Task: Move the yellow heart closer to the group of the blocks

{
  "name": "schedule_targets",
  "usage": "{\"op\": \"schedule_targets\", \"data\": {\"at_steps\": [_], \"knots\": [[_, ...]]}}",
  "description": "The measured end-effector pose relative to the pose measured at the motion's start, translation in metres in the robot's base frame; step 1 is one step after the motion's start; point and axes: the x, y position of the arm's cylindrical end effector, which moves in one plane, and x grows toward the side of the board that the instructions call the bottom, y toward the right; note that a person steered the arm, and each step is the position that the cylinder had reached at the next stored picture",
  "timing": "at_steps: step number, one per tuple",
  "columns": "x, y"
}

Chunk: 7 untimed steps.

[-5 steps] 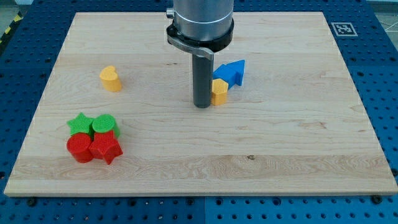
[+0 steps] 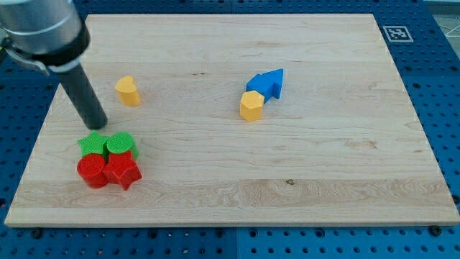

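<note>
Pale wooden tabletop (image 2: 302,180) on a blue perforated base (image 2: 438,86); a small black-and-white marker tag (image 2: 397,33) sits at its top right corner.

Yellow heart (image 2: 128,91) lies in the upper left part of the board, standing alone — well apart from everything else, nearer the left edge than the middle.

Group of four near the bottom left corner, all touching: green star (image 2: 92,143) and green cylinder (image 2: 121,144) on the upper row, red cylinder (image 2: 92,172) and red star (image 2: 123,171) on the lower row.

Second cluster right of centre, toward the top edge: yellow hexagon (image 2: 251,105) touching the lower left end of two touching blue blocks, a cube and a triangle.

My tip (image 2: 98,125) is down on the wood near the left edge, just above the green star, close to it though contact cannot be made out. It sits below and to the view's left of the yellow heart — near, with a clear gap between. The rod slants up toward the top left corner, where the grey arm body (image 2: 39,29) fills the frame.

No pincer on this arm, only the rod, so nothing is grasped or released.
</note>
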Motion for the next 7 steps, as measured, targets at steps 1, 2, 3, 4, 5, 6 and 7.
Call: {"op": "schedule_targets", "data": {"at_steps": [1,2,3,4,5,6,7], "knots": [[-0.047,-0.004],[-0.069,0.013],[-0.071,0.050],[-0.071,0.084],[-0.072,0.093],[-0.072,0.057],[-0.071,0.021]]}}
